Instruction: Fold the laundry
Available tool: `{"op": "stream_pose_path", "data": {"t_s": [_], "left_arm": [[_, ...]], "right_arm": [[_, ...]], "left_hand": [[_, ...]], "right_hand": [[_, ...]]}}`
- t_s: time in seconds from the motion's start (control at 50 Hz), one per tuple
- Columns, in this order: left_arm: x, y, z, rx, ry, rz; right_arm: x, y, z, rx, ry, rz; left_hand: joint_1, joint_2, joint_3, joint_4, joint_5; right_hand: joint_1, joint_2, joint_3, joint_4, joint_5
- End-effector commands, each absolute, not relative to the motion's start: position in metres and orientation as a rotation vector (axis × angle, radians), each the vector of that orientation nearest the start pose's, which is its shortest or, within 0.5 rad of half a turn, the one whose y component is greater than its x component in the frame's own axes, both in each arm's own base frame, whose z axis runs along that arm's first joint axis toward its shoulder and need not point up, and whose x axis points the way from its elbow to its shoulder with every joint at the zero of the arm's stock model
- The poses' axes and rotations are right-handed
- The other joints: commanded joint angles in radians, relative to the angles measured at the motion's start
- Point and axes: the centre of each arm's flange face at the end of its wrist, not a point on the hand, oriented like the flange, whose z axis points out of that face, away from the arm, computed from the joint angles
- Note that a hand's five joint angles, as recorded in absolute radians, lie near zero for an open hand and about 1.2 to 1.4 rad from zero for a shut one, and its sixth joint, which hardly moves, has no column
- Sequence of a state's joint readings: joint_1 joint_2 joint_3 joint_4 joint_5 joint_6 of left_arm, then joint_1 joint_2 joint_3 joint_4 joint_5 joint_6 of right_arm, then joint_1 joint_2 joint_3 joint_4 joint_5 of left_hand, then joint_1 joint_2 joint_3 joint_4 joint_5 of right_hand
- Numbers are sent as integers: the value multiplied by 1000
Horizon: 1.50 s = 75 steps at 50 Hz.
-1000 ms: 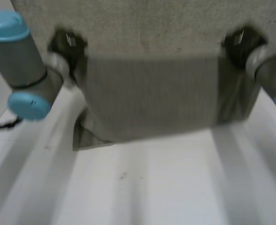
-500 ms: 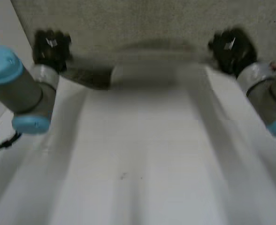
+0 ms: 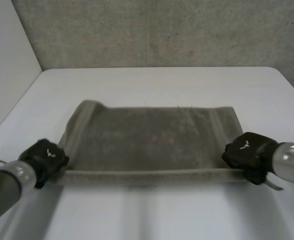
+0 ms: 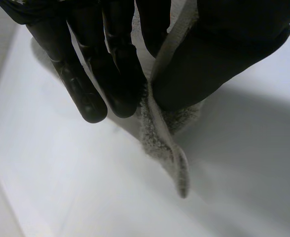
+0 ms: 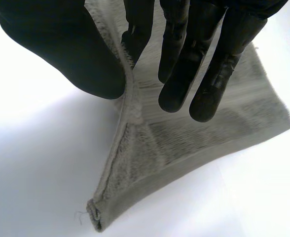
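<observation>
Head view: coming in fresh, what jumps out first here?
A grey terry towel lies spread flat across the middle of the white table. The black left hand and black right hand sit at the two corners of its near edge. In the wrist views, each pinches the cloth between thumb and fingers.

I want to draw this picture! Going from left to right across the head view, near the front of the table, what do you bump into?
left arm → left hand → towel → right hand → right arm
</observation>
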<state>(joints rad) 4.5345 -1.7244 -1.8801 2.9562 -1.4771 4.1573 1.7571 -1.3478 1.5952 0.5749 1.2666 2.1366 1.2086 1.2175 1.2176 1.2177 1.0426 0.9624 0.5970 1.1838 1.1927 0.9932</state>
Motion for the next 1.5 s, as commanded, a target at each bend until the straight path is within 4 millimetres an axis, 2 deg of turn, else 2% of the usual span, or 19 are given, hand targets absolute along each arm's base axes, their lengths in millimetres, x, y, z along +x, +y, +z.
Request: {"op": "stream_pose_path", "data": {"t_s": [0.02, 0.12, 0.24, 0.4, 0.44, 0.54, 0.7, 0.74, 0.76, 0.78, 0.8, 0.9, 0.94, 1.0, 1.04, 1.14, 1.22, 1.34, 1.5], "left_arm": [[-185, -223, 204, 1565, 2072, -1340], [-195, -266, 193, 1467, 1978, -1492], [-201, -304, 182, 1382, 1924, -1570], [-226, -352, 162, 1306, 1839, -1712], [-233, -371, 159, 1239, 1784, -1774], [-244, -392, 154, 1156, 1704, -1848], [-257, -405, 142, 1161, 1668, -1870], [-257, -406, 140, 1162, 1673, -1865], [-258, -405, 138, 1165, 1677, -1861], [-258, -405, 138, 1165, 1677, -1861], [-258, -404, 138, 1165, 1679, -1860], [-260, -397, 139, 1172, 1694, -1846], [-258, -391, 151, 1161, 1690, -1855], [-257, -387, 160, 1144, 1687, -1867], [-254, -376, 177, 1133, 1675, -1886], [-248, -356, 206, 1073, 1681, -1962], [-243, -336, 226, 948, 1802, -2090], [-237, -320, 230, 744, 2041, -2226], [-230, -311, 215, 635, 2201, -2224]], "right_arm": [[197, -224, 241, -1859, 2263, -1372], [200, -263, 206, -1819, 2338, -1394], [217, -278, 200, -1848, 2326, -1500], [244, -339, 177, -1796, 2224, -1928], [253, -361, 173, -1756, 2153, -2126], [266, -382, 161, -1714, 2064, -2301], [274, -392, 127, -1750, 2057, -2253], [275, -395, 127, -1732, 2056, -2265], [276, -397, 128, -1721, 2052, -2283], [276, -397, 128, -1720, 2052, -2283], [276, -397, 128, -1710, 2049, -2294], [272, -397, 148, -1649, 2035, -2351], [268, -390, 180, -1492, 2017, -2404], [266, -385, 194, -1393, 2006, -2407], [261, -373, 222, -1190, 1994, -2404], [249, -350, 242, -1015, 2054, -2287], [225, -337, 237, -958, 2257, -2059], [206, -319, 216, -950, 2439, -1695], [180, -324, 189, -871, 2491, -1633]], "left_hand": [[188, 179, 179, 179, 179], [188, 179, 179, 179, 179], [188, 179, 179, 179, 179], [188, 179, 179, 179, 179], [188, 179, 179, 179, 179], [188, 179, 179, 179, 179], [188, 179, 179, 179, 179], [68, 59, 59, 59, 59], [-380, -389, -389, -389, -388], [-384, -393, -393, -394, -393], [-937, -946, -946, -946, -945], [-1034, -1043, -1043, -1043, -1043], [-1034, -1043, -1043, -1043, -1043], [-1034, -1043, -1043, -1043, -1043], [-1034, -1043, -1043, -1043, -1043], [-1034, -1043, -1043, -1043, -1043], [-1034, -1043, -1043, -1043, -1043], [-1034, -1043, -1043, -1043, -1043], [-1034, -1043, -1043, -1043, -1043]], "right_hand": [[434, 799, 212, 204, 229], [434, 799, 212, 204, 229], [434, 799, 212, 204, 229], [434, 799, 212, 204, 229], [434, 799, 212, 204, 229], [434, 799, 212, 204, 229], [434, 799, 212, 204, 229], [434, 799, 212, 204, 229], [-152, 213, -374, -383, -358], [-158, 207, -380, -388, -363], [-777, -412, -999, -1008, -983], [-788, -422, -1009, -1018, -993], [-788, -422, -1009, -1018, -993], [-788, -422, -1009, -1018, -993], [-788, -422, -1009, -1018, -993], [-788, -422, -1009, -1018, -993], [-788, -422, -1009, -1018, -993], [-637, -272, -859, -867, -842], [-317, 48, -539, -548, -523]]}}
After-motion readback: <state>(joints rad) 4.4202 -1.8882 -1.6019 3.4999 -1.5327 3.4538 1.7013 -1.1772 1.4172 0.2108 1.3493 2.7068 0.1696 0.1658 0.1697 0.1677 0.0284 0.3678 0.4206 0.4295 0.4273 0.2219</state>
